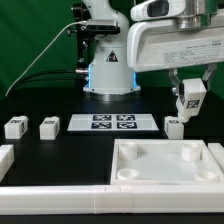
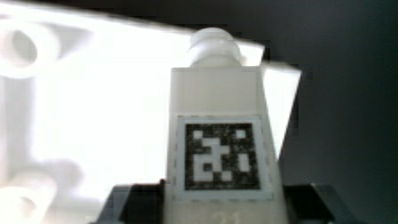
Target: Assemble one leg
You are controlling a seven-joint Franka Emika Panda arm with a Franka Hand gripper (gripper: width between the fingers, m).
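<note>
Gripper (image 1: 189, 93) clamped on leg (image 2: 221, 120), hanging above the tabletop piece (image 1: 165, 168). Risk: hold is at one end only; leg could tilt, peg (image 2: 214, 45) missing corner recess (image 1: 190, 153) below.

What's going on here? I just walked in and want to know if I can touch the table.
The robot arm's end effector is shut on a small white leg, holding it in the air near the big white square panel. Three spare legs sit on the black table, one beside the marker board. The panel's visible corner holes look empty.
</note>
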